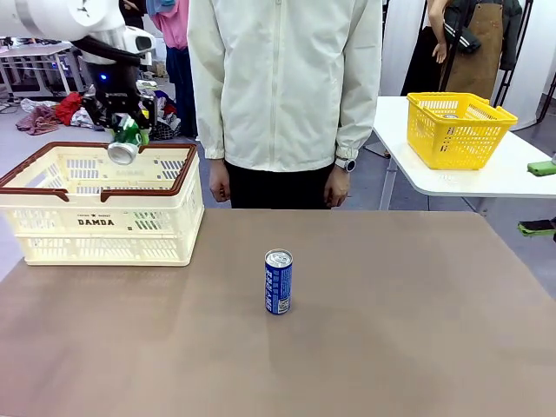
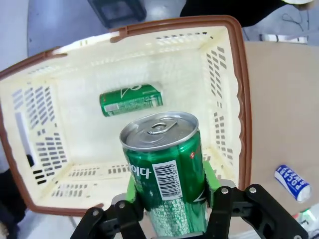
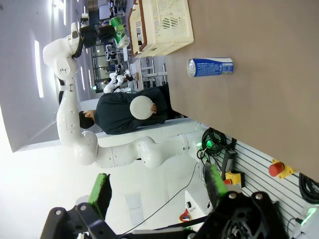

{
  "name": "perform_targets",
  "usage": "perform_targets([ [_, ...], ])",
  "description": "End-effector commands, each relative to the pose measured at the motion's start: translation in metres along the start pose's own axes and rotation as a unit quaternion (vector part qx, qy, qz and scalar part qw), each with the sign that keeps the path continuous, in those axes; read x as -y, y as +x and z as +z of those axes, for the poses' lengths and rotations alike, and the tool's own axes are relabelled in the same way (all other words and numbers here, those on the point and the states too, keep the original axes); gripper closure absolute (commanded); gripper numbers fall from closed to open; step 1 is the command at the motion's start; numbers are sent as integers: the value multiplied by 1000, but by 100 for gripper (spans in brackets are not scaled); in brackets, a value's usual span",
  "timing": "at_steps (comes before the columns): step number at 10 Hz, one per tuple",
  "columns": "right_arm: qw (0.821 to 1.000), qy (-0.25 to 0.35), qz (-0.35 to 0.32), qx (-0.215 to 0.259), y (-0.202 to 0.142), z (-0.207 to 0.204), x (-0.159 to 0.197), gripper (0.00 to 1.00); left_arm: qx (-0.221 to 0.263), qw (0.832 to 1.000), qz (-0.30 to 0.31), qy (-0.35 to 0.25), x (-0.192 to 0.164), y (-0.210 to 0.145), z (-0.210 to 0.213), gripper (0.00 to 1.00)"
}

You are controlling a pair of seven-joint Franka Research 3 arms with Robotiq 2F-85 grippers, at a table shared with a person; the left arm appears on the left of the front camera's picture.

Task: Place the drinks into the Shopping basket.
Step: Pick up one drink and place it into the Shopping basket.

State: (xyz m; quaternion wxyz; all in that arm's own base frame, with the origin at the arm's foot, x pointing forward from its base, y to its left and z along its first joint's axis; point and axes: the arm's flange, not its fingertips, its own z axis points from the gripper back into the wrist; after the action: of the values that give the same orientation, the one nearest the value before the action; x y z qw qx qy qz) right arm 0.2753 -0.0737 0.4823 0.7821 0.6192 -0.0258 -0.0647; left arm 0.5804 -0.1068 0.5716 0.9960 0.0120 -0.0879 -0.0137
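Yellow mesh basket (image 1: 454, 139) on white side table (image 1: 486, 179), far right

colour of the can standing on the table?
Blue can, white lettering, silver top. Best in the front view.

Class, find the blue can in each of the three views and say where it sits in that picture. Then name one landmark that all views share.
Front view: the blue can stands upright on the table, just below centre.
Left wrist view: blue can near the lower right edge, on the table.
Right wrist view: blue can upper middle, appearing sideways.
Shared landmark: the Shopping basket.
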Motion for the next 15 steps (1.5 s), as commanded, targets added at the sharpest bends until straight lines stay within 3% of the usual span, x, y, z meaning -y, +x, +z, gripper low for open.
perform_targets([
  [1, 1000, 3, -1, -2, 0, 2, -4, 0, -17, 999, 41, 5, 7, -5, 20, 100],
  [2, 1000, 3, -1, -2, 0, 2, -4, 0, 0, 1000, 0, 0, 0, 0, 0, 100],
  [5, 1000, 3, -1, -2, 0, 2, -4, 0, -10, 1000, 8, 0, 6, 1, -4, 100],
  [7, 1000, 3, -1, -2, 0, 2, -4, 0, -8, 1000, -19, -13, 15, 1, -37, 100],
  [11, 1000, 3, -1, -2, 0, 2, -4, 0, 20, 998, -36, -47, 0, -11, -98, 100],
  [15, 1000, 3, -1, -2, 0, 2, -4, 0, -38, 991, -50, -116, -5, -25, -148, 100],
])
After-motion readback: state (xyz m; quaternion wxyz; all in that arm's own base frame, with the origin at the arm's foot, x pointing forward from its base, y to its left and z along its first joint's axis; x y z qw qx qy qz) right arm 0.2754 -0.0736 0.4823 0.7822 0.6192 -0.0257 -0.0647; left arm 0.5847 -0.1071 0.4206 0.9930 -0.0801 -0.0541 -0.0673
